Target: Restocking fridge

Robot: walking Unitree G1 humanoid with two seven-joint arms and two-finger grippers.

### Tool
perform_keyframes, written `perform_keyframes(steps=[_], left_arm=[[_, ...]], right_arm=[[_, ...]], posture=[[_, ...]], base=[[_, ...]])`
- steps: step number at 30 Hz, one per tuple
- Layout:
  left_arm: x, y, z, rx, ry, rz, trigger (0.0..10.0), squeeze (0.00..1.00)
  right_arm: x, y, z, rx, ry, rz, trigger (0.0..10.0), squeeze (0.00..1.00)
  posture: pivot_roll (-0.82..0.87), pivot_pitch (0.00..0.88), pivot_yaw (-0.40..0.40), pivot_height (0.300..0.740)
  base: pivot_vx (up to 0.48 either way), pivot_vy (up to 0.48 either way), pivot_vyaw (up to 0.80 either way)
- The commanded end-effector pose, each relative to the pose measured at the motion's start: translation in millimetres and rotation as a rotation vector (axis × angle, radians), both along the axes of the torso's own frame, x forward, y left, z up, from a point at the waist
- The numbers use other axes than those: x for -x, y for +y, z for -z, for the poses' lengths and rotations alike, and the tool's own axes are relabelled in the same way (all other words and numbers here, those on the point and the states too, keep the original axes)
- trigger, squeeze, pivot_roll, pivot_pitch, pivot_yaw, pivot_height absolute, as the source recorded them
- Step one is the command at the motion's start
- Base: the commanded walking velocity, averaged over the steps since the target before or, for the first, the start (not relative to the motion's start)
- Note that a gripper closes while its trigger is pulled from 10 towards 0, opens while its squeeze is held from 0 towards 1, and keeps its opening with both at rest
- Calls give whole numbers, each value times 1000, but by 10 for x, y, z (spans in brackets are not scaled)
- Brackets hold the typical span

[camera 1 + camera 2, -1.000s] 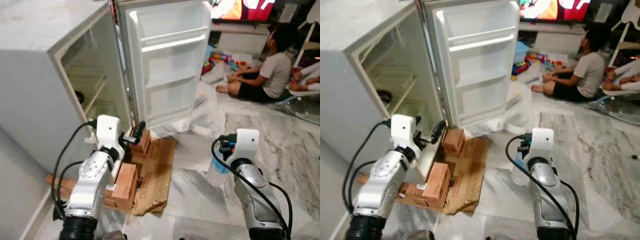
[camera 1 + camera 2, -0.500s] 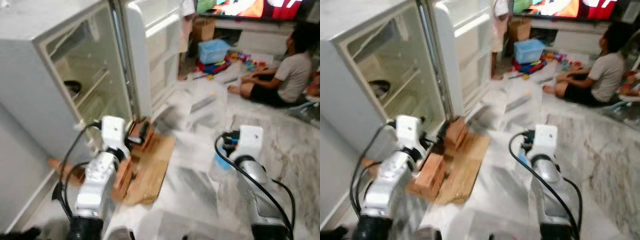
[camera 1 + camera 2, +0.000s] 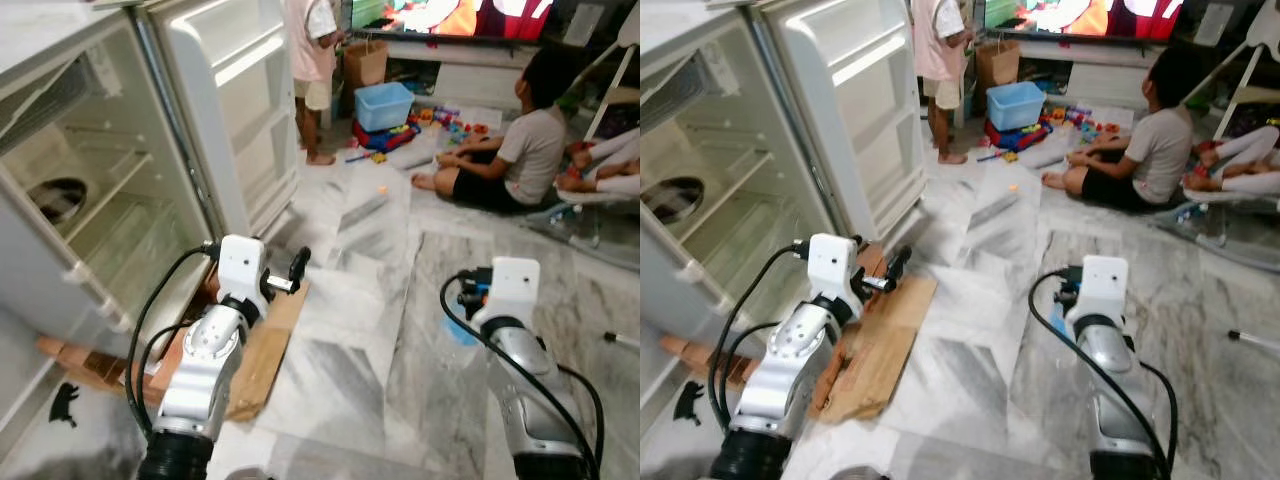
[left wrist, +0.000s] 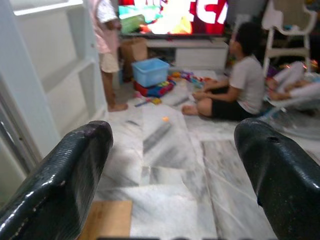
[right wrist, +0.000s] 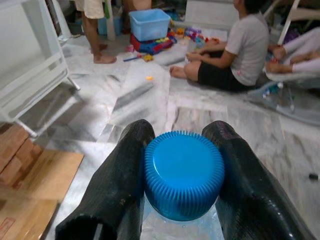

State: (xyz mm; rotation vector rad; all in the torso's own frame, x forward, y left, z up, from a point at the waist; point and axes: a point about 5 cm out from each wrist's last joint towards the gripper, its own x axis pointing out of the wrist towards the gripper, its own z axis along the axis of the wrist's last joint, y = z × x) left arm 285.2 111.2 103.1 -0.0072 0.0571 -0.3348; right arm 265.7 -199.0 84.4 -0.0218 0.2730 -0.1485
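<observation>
The white fridge (image 3: 60, 240) stands open on my left, its door (image 3: 235, 110) swung wide and its door shelves bare. A dark bowl (image 3: 58, 196) sits on an inner shelf. My left gripper (image 4: 175, 135) is held out in front of the fridge's lower corner, open, with nothing between its fingers (image 3: 297, 266). My right gripper (image 5: 182, 137) is shut on a clear bottle with a ribbed blue cap (image 5: 184, 174). In the left eye view the bottle (image 3: 461, 331) peeks out below the right wrist, above the marble floor.
Flat cardboard (image 3: 258, 348) and wooden blocks (image 3: 70, 358) lie at the fridge's foot. One person (image 3: 312, 60) stands by the door. Another (image 3: 520, 150) sits on the floor ahead to the right, near a blue tub (image 3: 385, 103) and scattered toys. Marble floor (image 3: 360, 300) stretches ahead.
The whole picture has swung, so the camera has turned right: the fridge now sits further left and the standing person has come into view. Both grippers have moved and the right keeps the bottle.
</observation>
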Motion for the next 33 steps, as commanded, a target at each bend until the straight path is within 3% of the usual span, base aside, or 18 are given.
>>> perform_keyframes(steps=[1, 6, 27, 33], left_arm=[[-8, 86, 2, -15, -1, -32, 10000, 0], [-11, 93, 14, -31, 0, -43, 10000, 0], [-64, 140, 55, -101, 11, -113, 10000, 0], [-72, 149, 82, -98, 36, -142, 10000, 0]], right_arm=[[-66, 138, -109, -13, -55, -50, 10000, 0], [-69, 173, -124, -6, -68, -78, 10000, 0], [-108, 270, -186, 9, -106, -146, 10000, 0], [-111, 287, -173, -8, -101, -154, 10000, 0]], posture=[[-14, 0, 7, 740], [-13, 0, 7, 740], [-15, 0, 7, 740], [-16, 0, 8, 740]], base=[[450, 0, 0], [476, 0, 0], [471, 0, 796], [107, -402, 221]])
